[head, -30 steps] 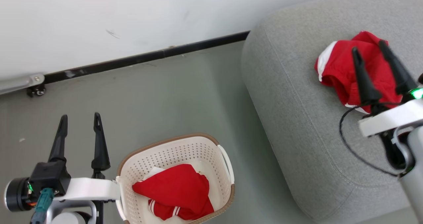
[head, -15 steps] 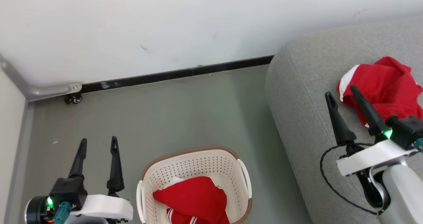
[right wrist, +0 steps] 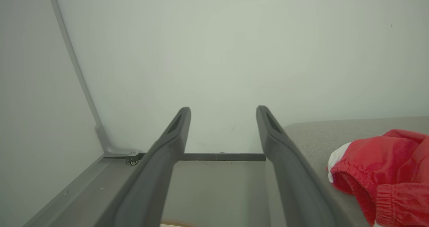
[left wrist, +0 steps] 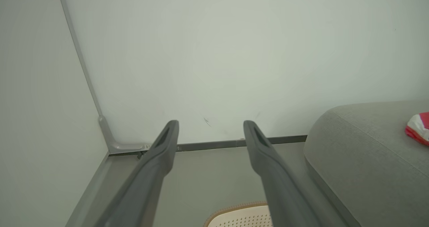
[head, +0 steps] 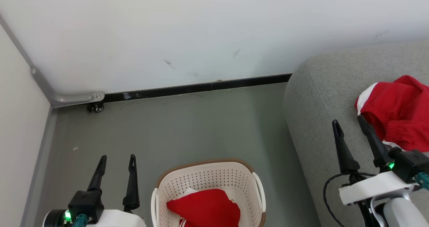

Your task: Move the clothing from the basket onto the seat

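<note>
A bare partitioned room with a corner dressed up like home.

Plain white wall panels [head: 201,26] meet at a corner trimmed with a grey metal bracket [head: 77,98] that has a small wheel [head: 96,108] under it. A black strip [head: 201,87] runs along their foot, and the floor [head: 187,126] is smooth grey-green. The homely part is a grey fabric seat [head: 321,96], a plastic laundry basket [head: 204,162] on the floor near it, and red clothing [head: 399,120] in both.

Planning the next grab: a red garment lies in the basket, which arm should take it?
Left, probably: the left tool is open beside the basket; the right tool is over the seat.
</note>
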Motion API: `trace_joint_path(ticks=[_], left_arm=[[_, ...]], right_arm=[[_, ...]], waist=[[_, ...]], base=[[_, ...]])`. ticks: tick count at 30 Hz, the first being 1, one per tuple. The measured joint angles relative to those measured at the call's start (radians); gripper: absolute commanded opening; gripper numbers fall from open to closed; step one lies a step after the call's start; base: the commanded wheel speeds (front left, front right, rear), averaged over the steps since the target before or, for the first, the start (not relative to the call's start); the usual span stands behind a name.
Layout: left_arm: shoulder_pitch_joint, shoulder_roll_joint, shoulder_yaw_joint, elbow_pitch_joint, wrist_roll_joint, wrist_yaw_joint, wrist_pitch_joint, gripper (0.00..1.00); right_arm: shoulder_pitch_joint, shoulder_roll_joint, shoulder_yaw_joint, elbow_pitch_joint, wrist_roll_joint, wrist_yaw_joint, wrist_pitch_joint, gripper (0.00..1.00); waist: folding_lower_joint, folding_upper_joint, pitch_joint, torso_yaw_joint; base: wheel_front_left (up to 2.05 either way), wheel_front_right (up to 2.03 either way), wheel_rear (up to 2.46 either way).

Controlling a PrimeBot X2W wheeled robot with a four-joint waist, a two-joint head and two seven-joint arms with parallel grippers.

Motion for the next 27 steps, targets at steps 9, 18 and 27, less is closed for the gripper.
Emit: trace_joint_path(ticks=[9, 18, 27], left_arm=[[0.002, -0.001, -0.006, 0.016, 0.000, -0.007, 0.000, 1.00], [0.013, -0.002, -0.003, 0.027, 0.000, -0.007, 0.000, 1.00], [0.015, -0.003, 0.000, 0.029, 0.000, -0.007, 0.000, 1.00]], right_arm=[[0.068, 0.060, -0.022, -0.045, -0.071, 0.000, 0.000, 1.00], [0.113, 0.106, -0.032, -0.080, -0.126, 0.000, 0.002, 1.00], [0.149, 0.119, -0.040, -0.121, -0.138, 0.000, 0.020, 1.00]], waist=[[0.0000, 0.0000, -0.021, 0.013], [0.0000, 0.0000, -0.032, 0.013], [0.0000, 0.0000, -0.033, 0.014]], base=[[0.00, 0.00, 0.00], [0.00, 0.00, 0.00], [0.00, 0.00, 0.00]])
